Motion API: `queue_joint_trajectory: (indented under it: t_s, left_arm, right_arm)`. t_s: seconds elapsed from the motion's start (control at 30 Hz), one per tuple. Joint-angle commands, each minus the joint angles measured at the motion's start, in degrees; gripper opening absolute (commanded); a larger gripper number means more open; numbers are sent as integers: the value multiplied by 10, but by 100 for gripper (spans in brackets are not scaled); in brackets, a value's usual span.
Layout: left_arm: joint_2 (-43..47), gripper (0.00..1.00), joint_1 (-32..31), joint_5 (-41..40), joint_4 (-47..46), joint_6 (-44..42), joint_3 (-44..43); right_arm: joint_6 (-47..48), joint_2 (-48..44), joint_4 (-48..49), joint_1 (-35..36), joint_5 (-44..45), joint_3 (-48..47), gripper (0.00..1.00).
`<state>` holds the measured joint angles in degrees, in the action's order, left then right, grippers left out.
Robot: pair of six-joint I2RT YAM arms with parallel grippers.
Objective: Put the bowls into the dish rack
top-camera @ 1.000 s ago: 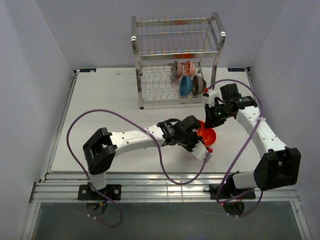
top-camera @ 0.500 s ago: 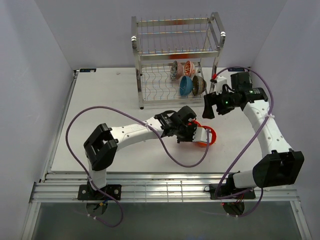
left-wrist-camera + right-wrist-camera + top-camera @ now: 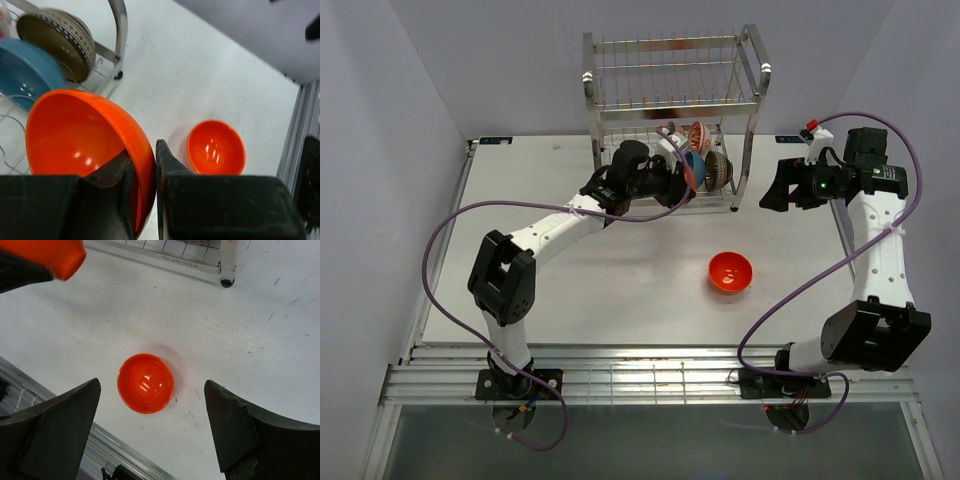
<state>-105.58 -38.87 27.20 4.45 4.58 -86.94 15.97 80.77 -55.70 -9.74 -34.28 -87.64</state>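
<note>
While the white counter (image 3: 550, 290) is carrying everything, the silver wire dish rack (image 3: 672, 104) is standing at its far edge, two tiers tall. The left arm (image 3: 555, 225) is stretching across the counter to the front of the rack's lower tier, and the right arm (image 3: 883, 250) is reaching up along the right side, its wrist hanging in the air to the right of the rack. On the lower tier, bowls are standing on edge: a blue bowl (image 3: 22, 70), a brown bowl (image 3: 55, 42) with a patterned rim just beside it, and a red-and-white bowl (image 3: 699, 134) behind them. The left claw (image 3: 144, 170) is pinching the rim of an orange bowl (image 3: 75, 135), one finger inside and one outside, holding it tilted just in front of the blue bowl; whether it is touching the wires I cannot tell. A second orange bowl (image 3: 731, 271) is sitting upright on the open counter, well apart from the rack and both claws. The right claw (image 3: 778, 190) is hanging above the counter with its jaws spread wide, gripping nothing.
</note>
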Motion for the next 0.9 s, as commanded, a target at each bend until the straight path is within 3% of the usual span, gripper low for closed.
queue_joint_trajectory:
  t_s: [0.0, 0.17, 0.33, 0.87]
  left_arm:
    - [-9, 0, -10, -77, -144, 128, 0]
    - [-59, 0, 4, -123, -185, 195, -36]
    - [-96, 0, 18, -114, -235, 296, -30]
    - [-139, 0, 41, -196, -294, 377, -26]
  right_arm:
    - [-1, 3, -17, 1, -29, -7, 90]
    - [0, 0, -21, 0, -21, -7, 90]
    - [4, -2, -22, 0, -21, 5, 90]
    - [21, -11, -28, 0, -16, 30, 90]
